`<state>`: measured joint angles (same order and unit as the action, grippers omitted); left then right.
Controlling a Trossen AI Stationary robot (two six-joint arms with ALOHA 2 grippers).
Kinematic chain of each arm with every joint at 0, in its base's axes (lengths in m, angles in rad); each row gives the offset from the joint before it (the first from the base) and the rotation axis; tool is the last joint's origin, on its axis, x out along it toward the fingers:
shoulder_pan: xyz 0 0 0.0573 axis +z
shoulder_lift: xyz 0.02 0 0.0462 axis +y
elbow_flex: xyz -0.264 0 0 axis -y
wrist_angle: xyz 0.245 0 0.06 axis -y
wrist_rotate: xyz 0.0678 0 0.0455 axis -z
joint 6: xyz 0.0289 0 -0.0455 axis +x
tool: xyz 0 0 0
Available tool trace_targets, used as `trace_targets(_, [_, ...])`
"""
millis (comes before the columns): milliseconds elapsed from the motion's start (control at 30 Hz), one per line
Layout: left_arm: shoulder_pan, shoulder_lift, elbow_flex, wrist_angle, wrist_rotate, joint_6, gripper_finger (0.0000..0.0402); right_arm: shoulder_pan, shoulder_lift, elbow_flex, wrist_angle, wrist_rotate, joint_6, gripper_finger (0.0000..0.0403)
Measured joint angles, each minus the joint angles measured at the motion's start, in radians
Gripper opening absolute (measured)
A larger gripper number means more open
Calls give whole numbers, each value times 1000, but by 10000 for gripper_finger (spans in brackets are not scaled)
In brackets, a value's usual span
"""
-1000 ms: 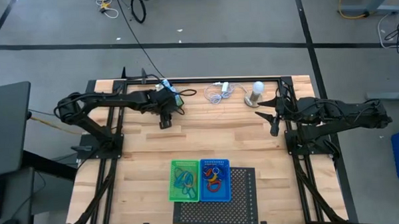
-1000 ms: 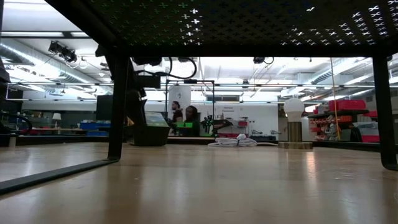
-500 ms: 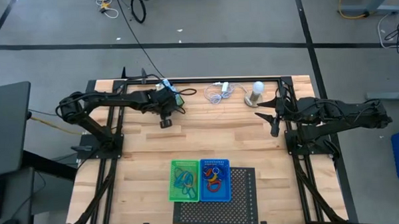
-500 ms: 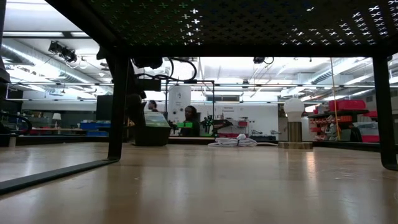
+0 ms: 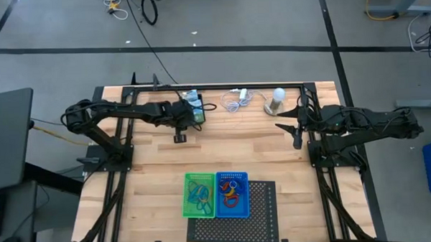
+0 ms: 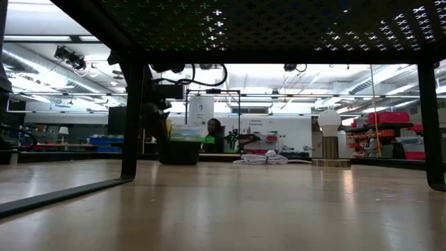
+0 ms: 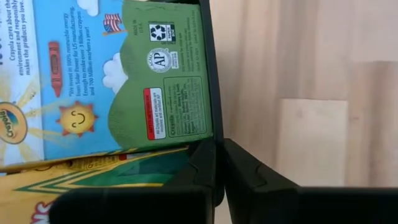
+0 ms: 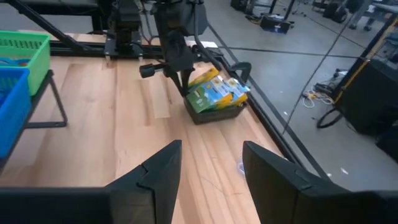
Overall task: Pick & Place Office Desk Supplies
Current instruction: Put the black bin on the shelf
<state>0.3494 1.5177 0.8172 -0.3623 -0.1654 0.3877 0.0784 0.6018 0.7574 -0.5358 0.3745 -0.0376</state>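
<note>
my left gripper (image 5: 194, 119) clamps the black tray (image 8: 214, 112) wall beside the crayon box (image 7: 93, 81); white cable (image 5: 236, 100) nearby; right gripper (image 8: 208, 163) open.

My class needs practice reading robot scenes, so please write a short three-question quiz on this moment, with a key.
1. True or false: the right gripper is open and holds nothing.
2. What does the left gripper pinch? A) the black tray by its wall B) a white bulb C) a red loop
3. Fill in: beside the blue tray stands a ____ tray.
Key: 1 true; 2 A; 3 green.
</note>
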Motion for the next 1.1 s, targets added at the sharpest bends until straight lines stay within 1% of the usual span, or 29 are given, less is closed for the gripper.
trace_targets(300, [-54, 0, 0, 41, 24, 56, 13, 0, 20, 0, 1, -67, 24, 178])
trace_targets(400, [-66, 0, 0, 50, 25, 71, 13, 0, 72, 0, 3, -94, 21, 178])
trace_targets(533, [-75, 0, 0, 81, 25, 93, 13, -17, 189, 0, 34, -95, -41, 178])
trace_targets(600, [-75, 0, 0, 110, 40, 112, 13, -41, 253, 0, 57, -104, -81, 178])
trace_targets(667, [-75, 5, 0, 148, 63, 128, 13, -75, 307, 0, 77, -144, -115, 178])
trace_targets(800, [-75, 42, 0, 217, 107, 158, 12, -153, 387, 0, 138, -267, -166, 178])
trace_targets(867, [-75, 72, 8, 219, 137, 162, 12, -186, 412, 0, 165, -308, -192, 178])
trace_targets(1100, [-96, 150, 61, 230, 138, 178, 12, -287, 489, 0, 190, -350, -309, 178])
